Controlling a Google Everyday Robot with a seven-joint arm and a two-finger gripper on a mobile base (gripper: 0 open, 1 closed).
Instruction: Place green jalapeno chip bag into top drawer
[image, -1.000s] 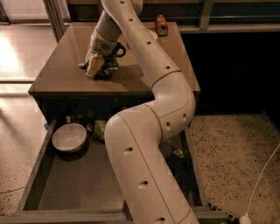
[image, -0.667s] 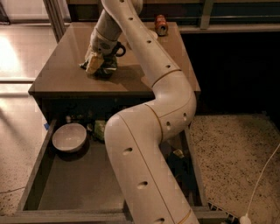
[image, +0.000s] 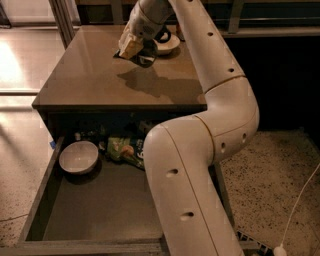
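The gripper (image: 138, 53) is up at the far end of the table (image: 85, 75), pointing down at the top, with the long white arm (image: 225, 115) looping back from it toward me. The fingers (image: 131, 47) are drawn in on the bag (image: 146, 59). Only the near tan one shows plainly, pressed against the bag's left side. The bag sits right at the fingertips, a dark, shiny crumple sticking out below and to the right of them. Its shadow (image: 145, 80) falls on the tabletop just under the fingers, on my side. I cannot tell whether the bag's lowest corner touches the wood or hangs just off it.

Just beyond the fingers, to their right, a table bowl (image: 169, 46) stands on the top, partly hidden by the wrist.

The drawer (image: 42, 200) is pulled out well below the fingers and nearer to me, under the table's front edge. None of the bag is over it. At the back of the drawer, down and to the left of the fingers, lies a white drawer bowl (image: 78, 156). Beside that, almost straight below the fingers, is a bright green pouch (image: 122, 149), half tucked behind the arm. The rest of the drawer floor that I can see is flat grey. The arm covers its right side.

A pale cable (image: 300, 200) trails over the speckled floor far to the right.
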